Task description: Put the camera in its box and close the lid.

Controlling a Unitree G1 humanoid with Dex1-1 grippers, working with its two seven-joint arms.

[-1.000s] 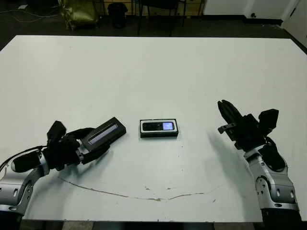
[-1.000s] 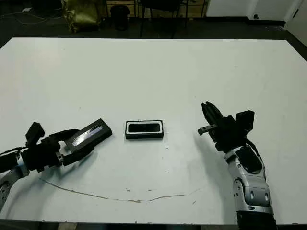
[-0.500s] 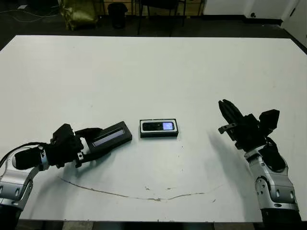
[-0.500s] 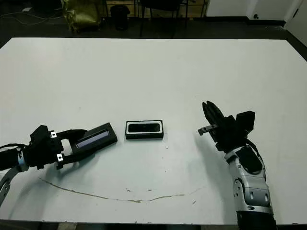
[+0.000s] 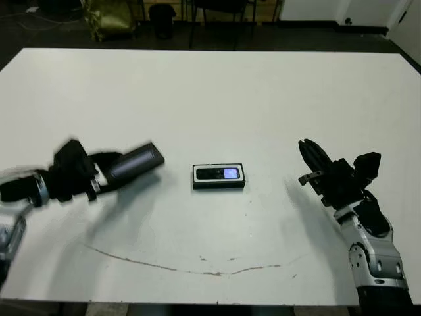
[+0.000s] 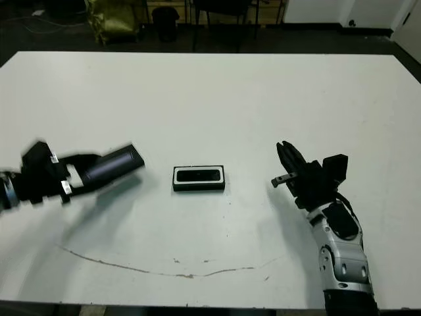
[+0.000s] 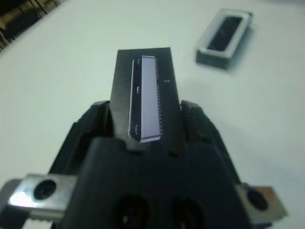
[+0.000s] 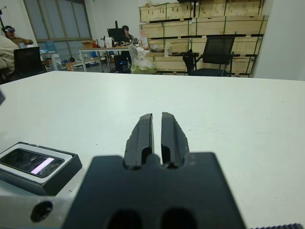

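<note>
The box (image 5: 219,185) sits at the table's middle, black-walled, with the slim black camera (image 5: 218,174) lying inside it, bluish window toward the right. My left gripper (image 5: 105,174) is shut on the lid (image 5: 133,162), a black cover with a grey-blue stripe, held in the air to the left of the box and blurred by motion. In the left wrist view the lid (image 7: 147,90) sticks out between the fingers (image 7: 102,117), with the box (image 7: 224,50) beyond it. My right gripper (image 5: 308,153) hovers to the right of the box, shut on nothing. The right wrist view shows its fingers (image 8: 142,133) pressed together and the box (image 8: 52,179) off to one side.
A thin brown crack line (image 5: 197,268) runs across the table (image 5: 210,99) near its front edge. Beyond the far edge are chairs (image 5: 161,16) and a yellow bag (image 5: 108,16). A seated person (image 8: 7,50) and stacked crates (image 8: 205,28) show far off.
My left arm has swung the lid up off the table and away to the left, farther from the box. The box, camera and right gripper have stayed put.
</note>
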